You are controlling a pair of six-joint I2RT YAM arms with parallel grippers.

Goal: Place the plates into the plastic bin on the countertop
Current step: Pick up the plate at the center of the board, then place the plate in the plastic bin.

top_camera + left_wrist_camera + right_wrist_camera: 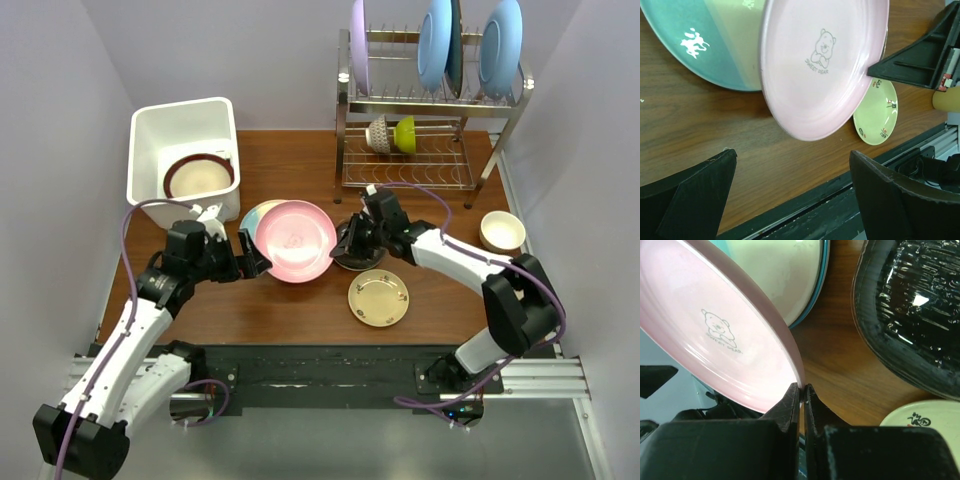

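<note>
Hand-over step, as judged: right hand [802,392] pinched the rim of the pink plate [295,240], tilted above the table [280,312] right of the plastic bin [182,107]; left hand [250,256] gaped alongside and next needed to grip before right released.

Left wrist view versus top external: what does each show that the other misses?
Left wrist only: the readable Sweet Bear print on the pink plate. Top external only: the plastic bin holding the maroon-rimmed plate, the wire rack, the dark glass plate. Both: the right gripper pinching the pink plate's rim, the open left gripper, the small yellowish plate.
</note>
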